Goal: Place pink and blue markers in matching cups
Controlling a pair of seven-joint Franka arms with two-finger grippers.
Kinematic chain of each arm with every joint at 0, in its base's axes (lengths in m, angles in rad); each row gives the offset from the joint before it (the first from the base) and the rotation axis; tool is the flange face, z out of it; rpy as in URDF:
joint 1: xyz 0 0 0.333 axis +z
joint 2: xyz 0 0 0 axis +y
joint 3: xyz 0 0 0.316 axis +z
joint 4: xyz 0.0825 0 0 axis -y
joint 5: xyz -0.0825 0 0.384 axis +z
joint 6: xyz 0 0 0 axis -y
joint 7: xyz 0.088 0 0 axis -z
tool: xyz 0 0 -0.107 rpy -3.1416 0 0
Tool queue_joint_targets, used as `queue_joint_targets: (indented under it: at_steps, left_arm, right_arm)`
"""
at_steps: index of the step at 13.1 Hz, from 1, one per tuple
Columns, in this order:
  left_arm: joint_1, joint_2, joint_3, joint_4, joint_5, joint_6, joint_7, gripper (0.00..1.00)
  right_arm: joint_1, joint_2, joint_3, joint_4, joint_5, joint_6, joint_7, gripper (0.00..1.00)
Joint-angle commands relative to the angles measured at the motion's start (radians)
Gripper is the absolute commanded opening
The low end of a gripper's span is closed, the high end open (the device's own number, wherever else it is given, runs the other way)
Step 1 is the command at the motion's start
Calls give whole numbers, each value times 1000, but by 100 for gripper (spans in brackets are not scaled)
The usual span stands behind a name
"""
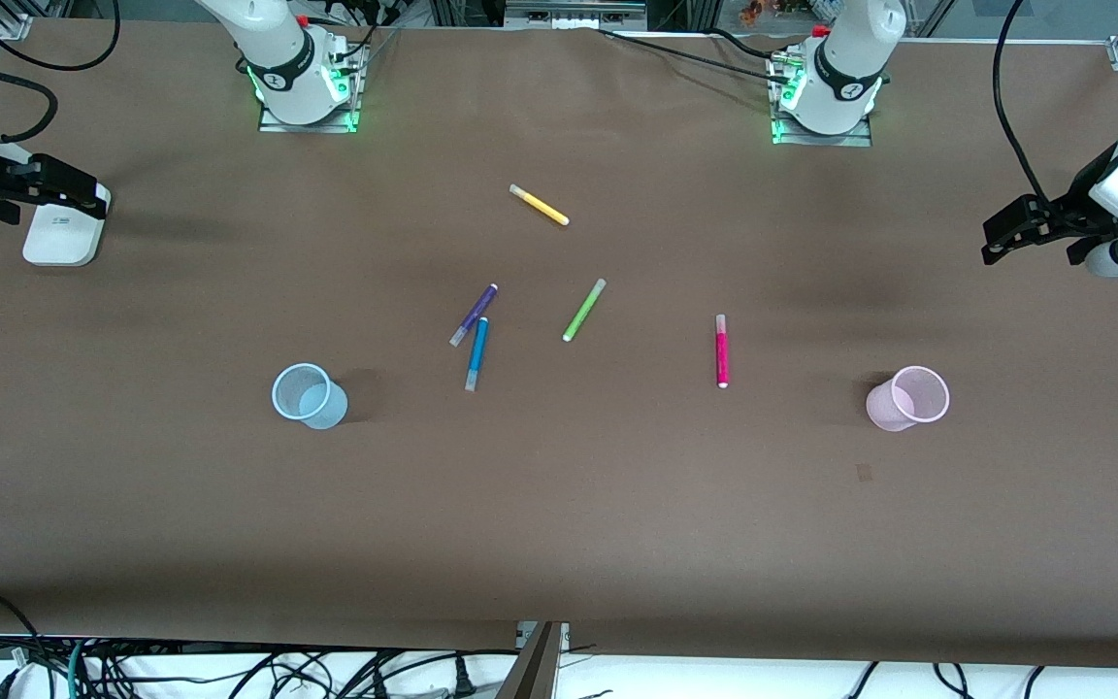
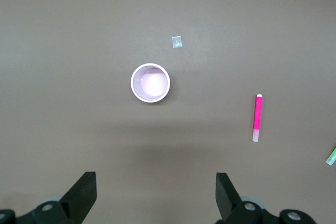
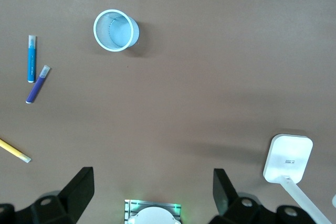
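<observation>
Left gripper (image 2: pixel 153 195): black two-finger gripper, fingers spread wide with nothing between them, held up over the left arm's end of the table (image 1: pixel 559 544); this arm waits.
Right gripper (image 3: pixel 152 192): black fingers spread wide as well, empty, held up over the right arm's end of the table; this arm waits too.
Pale pink translucent plastic cup (image 2: pixel 150 82): upright toward the left arm's end, mouth open; the left wrist view looks straight down into it.
Bright magenta-pink felt-tip marker with a pale end (image 1: pixel 721 350): flat on the brown cloth, between the pink cup and the middle of the table, apart from the cup.
Pale blue translucent plastic cup (image 1: pixel 309 396): upright toward the right arm's end.
Medium blue felt-tip marker with a whitish end (image 1: pixel 476 354): flat near the table's middle, apart from the blue cup.
Darker purple pen (image 1: pixel 474 315): just beside the blue marker, slightly farther from the front camera; whether they touch is unclear.
Lime-green pen (image 1: pixel 584 310): lying between the purple pen and the pink marker.
Yellow pen (image 1: pixel 540 205): farthest from the front camera of the pens.
White flat device (image 1: pixel 64 227): near the right arm's end.
</observation>
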Motion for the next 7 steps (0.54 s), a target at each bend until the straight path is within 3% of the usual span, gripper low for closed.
queue_joint_targets:
  at_steps: [1,7]
  left_arm:
    - [-7,11,7,26,-13,-18,17,100]
    - [-7,11,7,26,-15,-18,17,100]
  right_arm:
    - [0,7,2,24,-4,-19,-13,100]
    - [8,8,2,24,-6,-7,-16,100]
